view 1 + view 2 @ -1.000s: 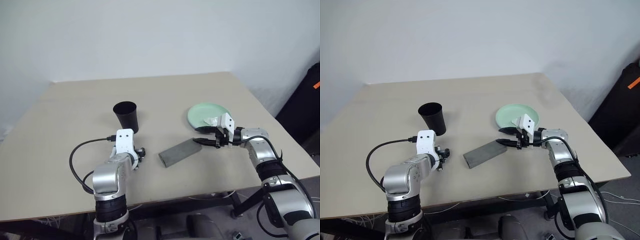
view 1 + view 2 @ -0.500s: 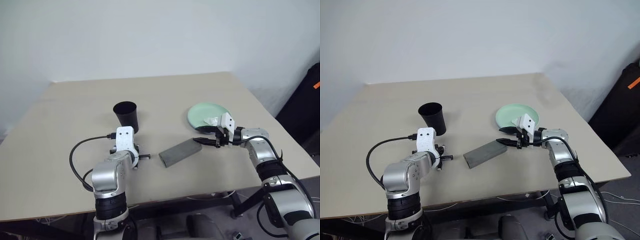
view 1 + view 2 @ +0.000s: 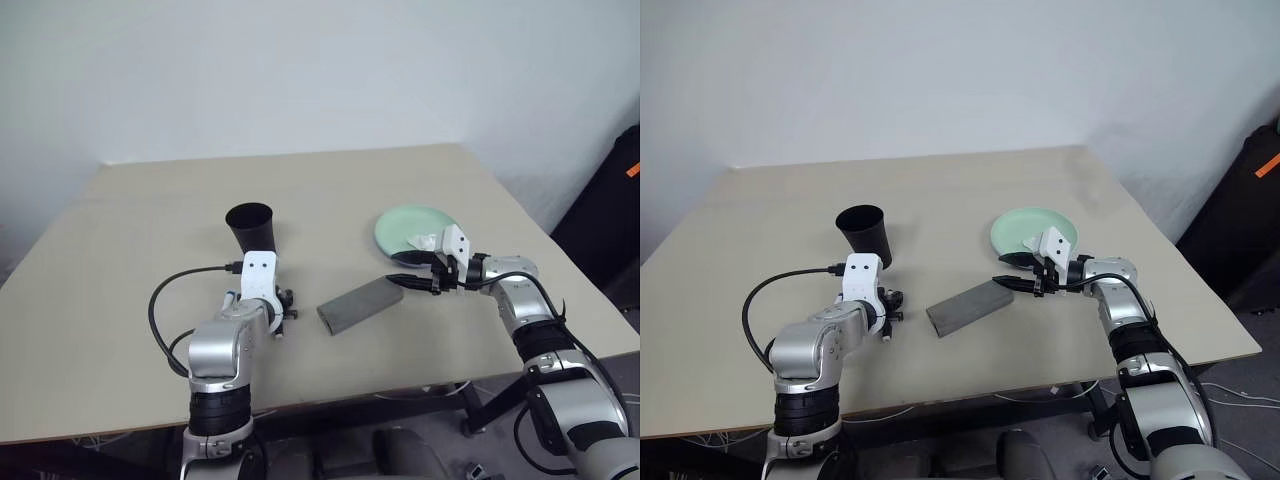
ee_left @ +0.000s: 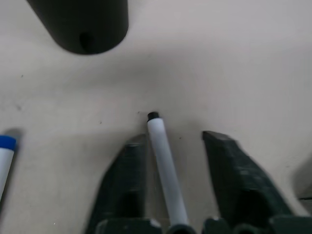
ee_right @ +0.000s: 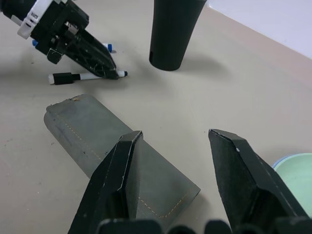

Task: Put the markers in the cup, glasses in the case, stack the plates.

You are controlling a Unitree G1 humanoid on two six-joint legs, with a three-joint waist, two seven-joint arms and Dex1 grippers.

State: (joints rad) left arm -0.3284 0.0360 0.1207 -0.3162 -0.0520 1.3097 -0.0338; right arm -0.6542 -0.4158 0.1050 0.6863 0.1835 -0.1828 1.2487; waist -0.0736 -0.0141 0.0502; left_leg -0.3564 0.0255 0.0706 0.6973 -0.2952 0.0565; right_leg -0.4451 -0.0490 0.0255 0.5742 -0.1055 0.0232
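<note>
A white marker (image 4: 165,170) lies on the table between the fingers of my left gripper (image 4: 173,136), which stand apart on either side of it. A second marker (image 4: 5,156), blue-capped, lies just beside it. Just beyond stands the black cup (image 3: 250,228), upright. The grey case (image 3: 360,304) lies shut in the middle of the table. My right gripper (image 3: 398,283) hovers open over its far end. Behind it is the mint green plate (image 3: 415,230). The glasses are hidden.
A crumpled white tissue (image 3: 422,241) sits on the green plate, next to my right wrist. The beige table (image 3: 150,200) stretches bare to the left and back. A dark object (image 3: 625,200) stands off the table at the far right.
My left gripper's fingers closed half a second ago and now stand apart again around the marker. The right arm has kept still.
</note>
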